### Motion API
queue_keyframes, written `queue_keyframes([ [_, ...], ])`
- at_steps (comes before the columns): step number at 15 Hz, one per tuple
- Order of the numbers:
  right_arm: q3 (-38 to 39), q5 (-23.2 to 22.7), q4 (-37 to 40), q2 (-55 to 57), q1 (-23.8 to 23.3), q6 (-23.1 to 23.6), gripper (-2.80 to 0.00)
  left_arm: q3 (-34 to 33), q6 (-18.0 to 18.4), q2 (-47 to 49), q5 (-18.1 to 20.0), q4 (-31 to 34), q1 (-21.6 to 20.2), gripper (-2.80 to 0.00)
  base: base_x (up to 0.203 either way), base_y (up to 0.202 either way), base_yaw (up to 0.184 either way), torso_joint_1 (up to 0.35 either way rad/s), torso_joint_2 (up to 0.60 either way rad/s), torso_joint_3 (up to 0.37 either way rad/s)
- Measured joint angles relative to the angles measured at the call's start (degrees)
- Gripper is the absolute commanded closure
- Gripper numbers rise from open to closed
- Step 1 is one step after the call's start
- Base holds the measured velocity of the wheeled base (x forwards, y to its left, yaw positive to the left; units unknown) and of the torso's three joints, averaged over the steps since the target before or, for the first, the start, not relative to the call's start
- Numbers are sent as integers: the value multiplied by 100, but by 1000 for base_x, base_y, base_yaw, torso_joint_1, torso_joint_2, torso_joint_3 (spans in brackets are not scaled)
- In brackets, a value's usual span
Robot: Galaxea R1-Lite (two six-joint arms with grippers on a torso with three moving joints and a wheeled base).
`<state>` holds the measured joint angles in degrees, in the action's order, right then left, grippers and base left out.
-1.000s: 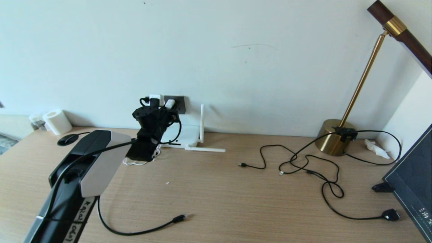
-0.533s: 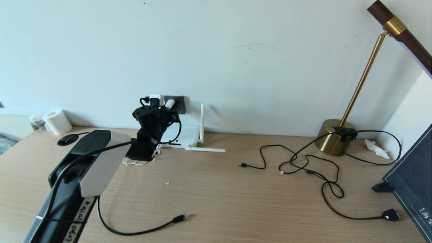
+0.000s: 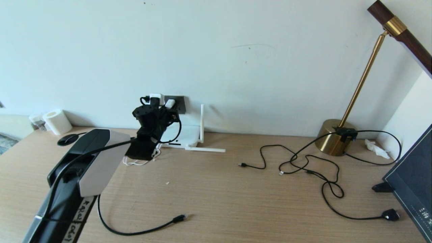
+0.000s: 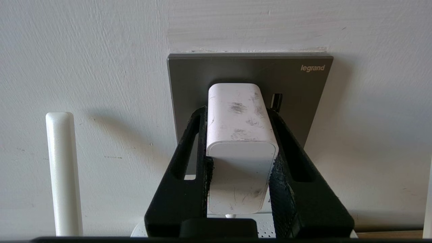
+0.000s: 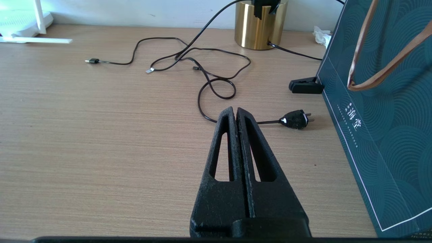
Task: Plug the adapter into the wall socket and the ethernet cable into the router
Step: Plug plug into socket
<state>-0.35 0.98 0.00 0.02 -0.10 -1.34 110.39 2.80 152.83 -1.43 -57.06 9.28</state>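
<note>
My left gripper (image 4: 236,111) is shut on the white adapter (image 4: 241,128), one finger on each side. The adapter's far end sits against the dark grey wall socket (image 4: 303,87); its pins are hidden. In the head view the left gripper (image 3: 158,113) holds the adapter (image 3: 169,103) at the socket (image 3: 181,104) on the wall. The white router (image 3: 184,135) lies just below, one antenna (image 3: 201,123) upright. The black ethernet cable (image 3: 141,232) lies loose near the table's front, its plug (image 3: 180,217) free. My right gripper (image 5: 236,111) hovers shut and empty over the table.
A brass lamp base (image 3: 334,136) stands at the back right with thin black cables (image 3: 303,165) tangled in front of it. A black power plug (image 3: 390,214) lies beside a dark teal bag (image 3: 411,182). A white roll (image 3: 57,121) stands at the back left.
The left arm has shifted only very slightly. The adapter stays gripped at the socket, and nothing else has moved.
</note>
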Motion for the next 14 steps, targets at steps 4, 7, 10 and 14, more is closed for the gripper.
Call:
queue_keyframes([
  [4, 0, -2, 0, 0, 0, 1, 0, 0, 0, 22, 0, -24, 4, 0, 0, 0, 0, 0, 0, 0],
  [7, 0, -2, 0, 0, 0, 2, 0, 2, 0, 37, 2, -27, 6, 0, 0, 0, 0, 0, 0, 0],
  [10, 0, -4, 0, 0, 0, 0, 0, 2, 1, 41, 2, -19, 11, -280, 0, 0, 0, 0, 0, 0],
  [14, 0, -2, 1, 0, 2, 2, 0, -5, 0, 57, -9, -72, 17, -280, 0, 0, 0, 0, 0, 0],
])
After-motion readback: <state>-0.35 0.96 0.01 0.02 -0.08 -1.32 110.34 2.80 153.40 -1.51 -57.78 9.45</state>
